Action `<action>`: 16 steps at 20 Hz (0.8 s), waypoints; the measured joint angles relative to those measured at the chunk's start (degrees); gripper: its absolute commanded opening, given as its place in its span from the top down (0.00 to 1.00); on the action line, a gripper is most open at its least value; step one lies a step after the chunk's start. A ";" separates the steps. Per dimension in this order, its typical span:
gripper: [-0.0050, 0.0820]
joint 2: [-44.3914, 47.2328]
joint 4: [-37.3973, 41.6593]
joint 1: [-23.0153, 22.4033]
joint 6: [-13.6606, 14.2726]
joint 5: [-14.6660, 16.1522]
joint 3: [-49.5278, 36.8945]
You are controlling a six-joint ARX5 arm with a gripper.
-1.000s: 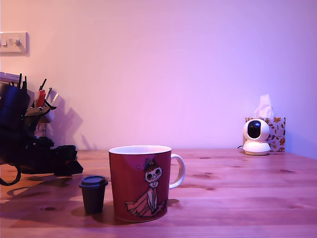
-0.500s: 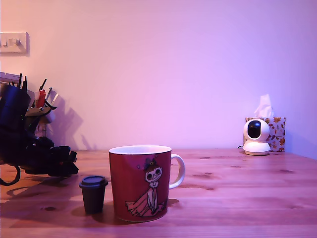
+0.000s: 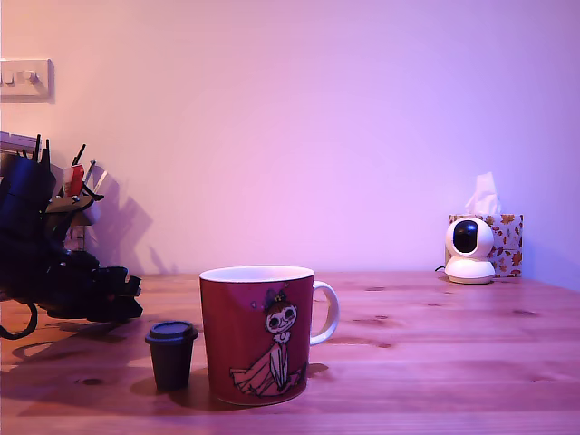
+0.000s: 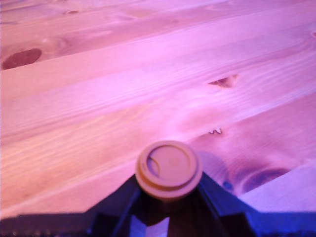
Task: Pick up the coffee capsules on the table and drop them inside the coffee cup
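Light pine wooden tabletop, grain and dark knots visible: I see it across the whole lower part of the exterior view, and it fills the wrist view behind the held pod.

Black robot arm: I see it low at the exterior view's left edge, its dark gripper held just above the wood, well apart from the mug.

Dark red ceramic mug, white inside and white handle, printed with a cartoon girl in a pink dress: upright near the front of the table, handle toward the exterior view's right.

White round camera unit: far back at the exterior view's right, in front of a floral tissue box.

Small dark-brown tapered capsule: upright on the wood, just beside the mug on the exterior view's left.

Second capsule: in the wrist view I see its round rimmed top between the dark jaws, which are closed against its sides.
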 measured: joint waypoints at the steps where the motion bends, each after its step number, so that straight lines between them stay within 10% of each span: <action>1: 0.76 0.00 0.00 0.00 0.00 0.00 -0.02; 16: 0.76 -9.75 -11.28 0.00 0.11 5.79 0.02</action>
